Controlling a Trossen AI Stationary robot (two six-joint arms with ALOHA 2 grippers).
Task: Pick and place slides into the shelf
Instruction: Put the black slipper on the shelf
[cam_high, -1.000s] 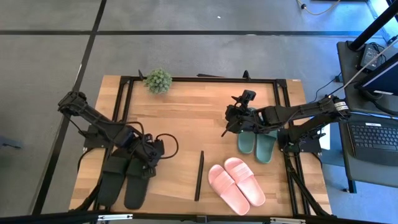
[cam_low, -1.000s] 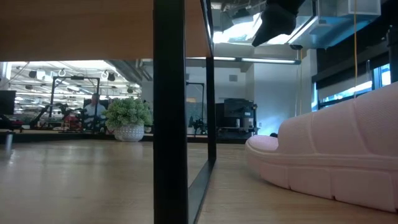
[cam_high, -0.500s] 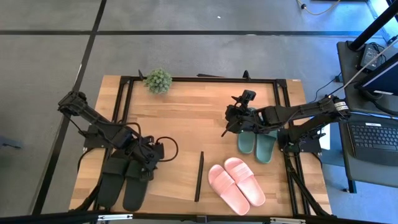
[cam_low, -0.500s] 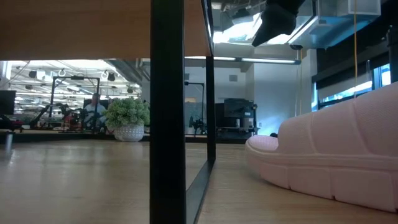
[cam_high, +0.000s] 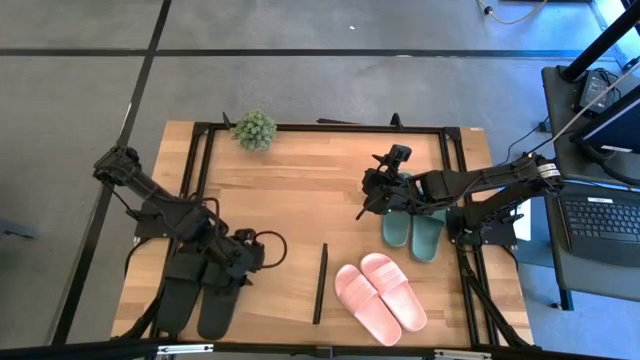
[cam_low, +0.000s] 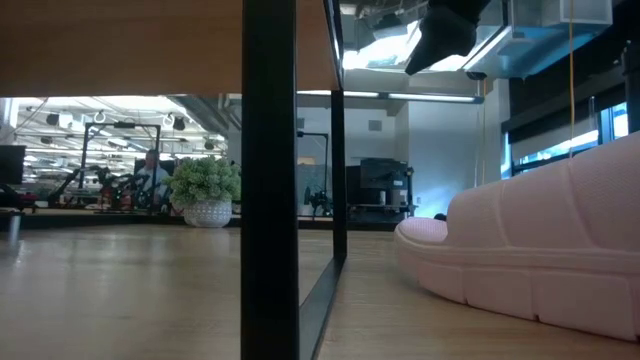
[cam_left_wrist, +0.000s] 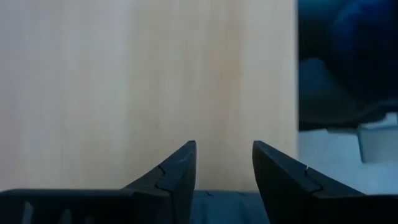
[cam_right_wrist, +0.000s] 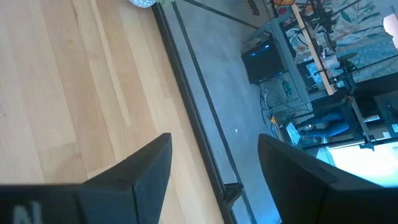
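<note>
The black slides (cam_high: 203, 290) lie side by side on the light-wood board (cam_high: 280, 200) at the near left. My left gripper (cam_high: 245, 258) hangs open just right of their far ends; in its wrist view its fingers (cam_left_wrist: 224, 155) frame bare wood. The dark green slides (cam_high: 415, 228) lie at the right, and the pink slides (cam_high: 380, 292) (cam_low: 540, 260) lie nearer, right of the shelf's thin black divider (cam_high: 320, 282) (cam_low: 270, 200). The shelf's top board (cam_low: 120, 45) shows overhead in the low view. My right gripper (cam_high: 368, 198) (cam_right_wrist: 214, 149) hovers open left of the green slides' far ends.
A small potted plant (cam_high: 255, 130) (cam_low: 207, 192) stands at the far left of the board. A black metal frame (cam_high: 330, 127) runs round the board. Bare wood lies in the middle between the two arms. A laptop (cam_high: 600, 220) sits off the table at the right.
My left gripper has shifted a little toward the table's near edge and rolled about its own axis, staying open. The black slides have stayed where they were.
</note>
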